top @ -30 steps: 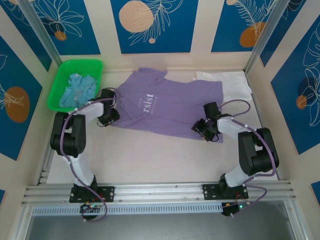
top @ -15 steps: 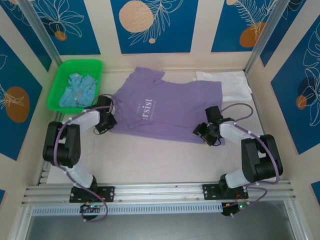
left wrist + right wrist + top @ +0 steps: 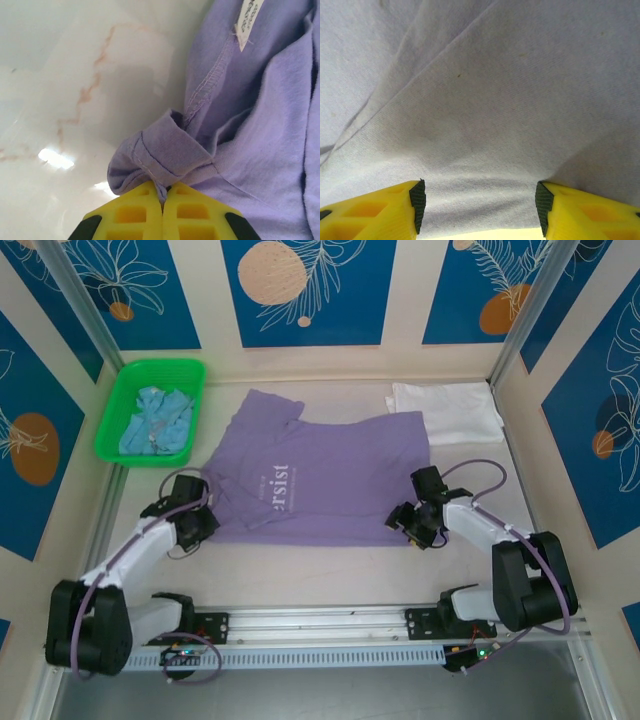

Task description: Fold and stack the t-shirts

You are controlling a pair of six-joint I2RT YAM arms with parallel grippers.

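Observation:
The lavender t-shirt (image 3: pixel 320 475) lies spread face up across the middle of the table, its white lettering toward the left. My left gripper (image 3: pixel 203 523) sits at the shirt's left edge. In the left wrist view the left gripper (image 3: pixel 162 192) is shut on a bunched hem fold of the lavender cloth (image 3: pixel 165 150). My right gripper (image 3: pixel 407 524) rests at the shirt's lower right edge. Seen from the right wrist, the right gripper (image 3: pixel 480 205) is open with lavender cloth (image 3: pixel 495 100) lying flat between its pads. The white t-shirt (image 3: pixel 445 412) lies folded at the back right. The light blue t-shirt (image 3: pixel 155 422) is crumpled in the basket.
A green plastic basket (image 3: pixel 110 415) stands at the back left corner. Walls close the table on three sides and a metal rail (image 3: pixel 320 625) runs along the near edge. Bare marble tabletop (image 3: pixel 75 75) lies left of the shirt.
Both arms have drawn back toward the near edge, and the lavender shirt has slid nearer and flattened. The left gripper has shut on the shirt's edge.

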